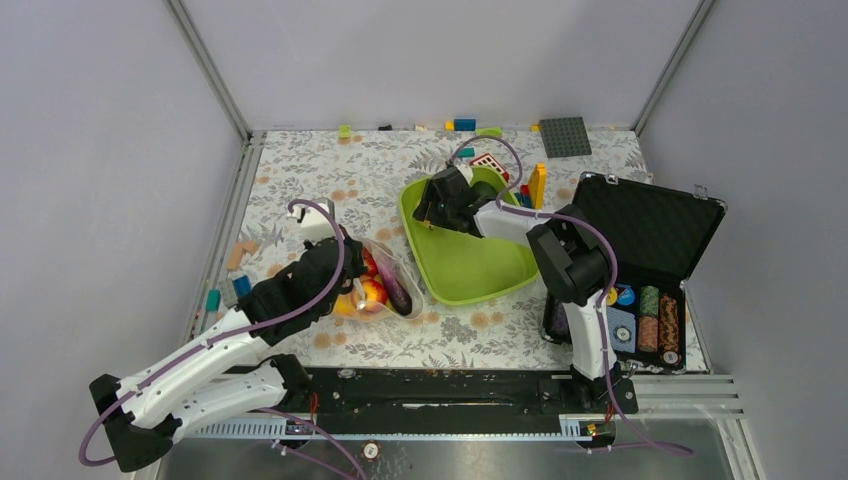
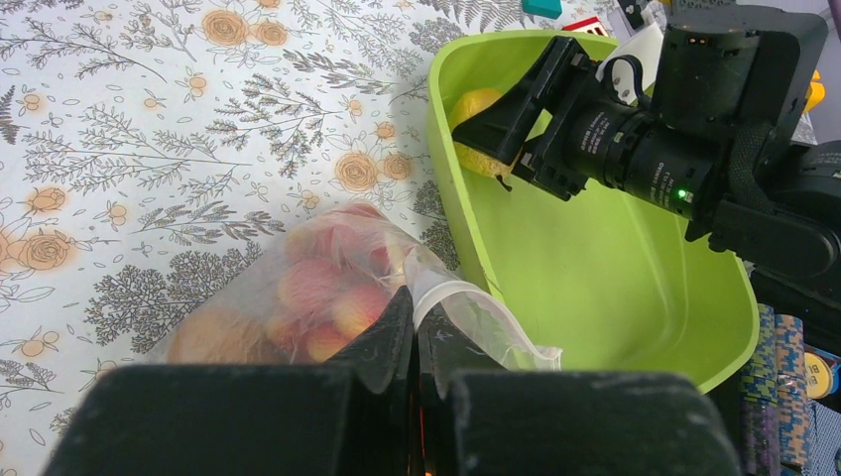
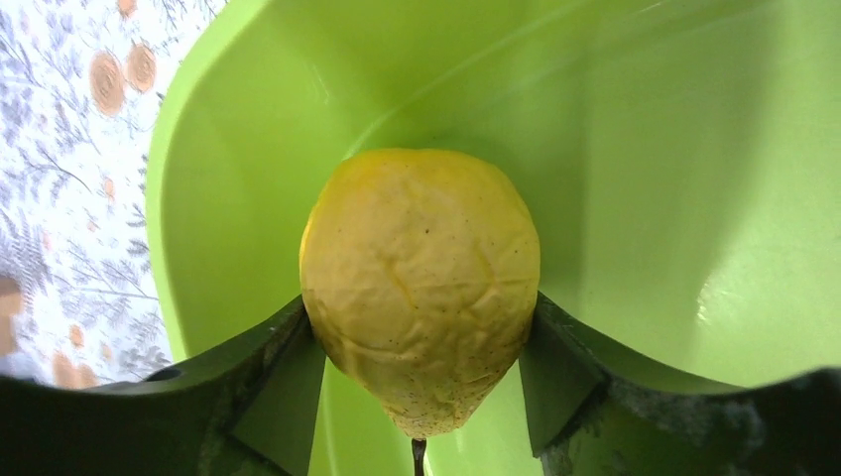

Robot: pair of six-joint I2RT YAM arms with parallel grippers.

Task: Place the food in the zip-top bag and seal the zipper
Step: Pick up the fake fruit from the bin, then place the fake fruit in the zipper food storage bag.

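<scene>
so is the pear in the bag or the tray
In the tray: the pear lies in the green tray, the right pincer around it.

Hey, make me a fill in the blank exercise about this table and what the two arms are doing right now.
1. The right gripper has a finger against each side of a yellow ____.
2. That fruit lies in the lime-green ____.
3. The left gripper is shut on the mouth edge of the clear ____, which holds fruit.
4. The open black case stands on the robot's ____ side.
Missing words: pear; tray; bag; right.
</scene>
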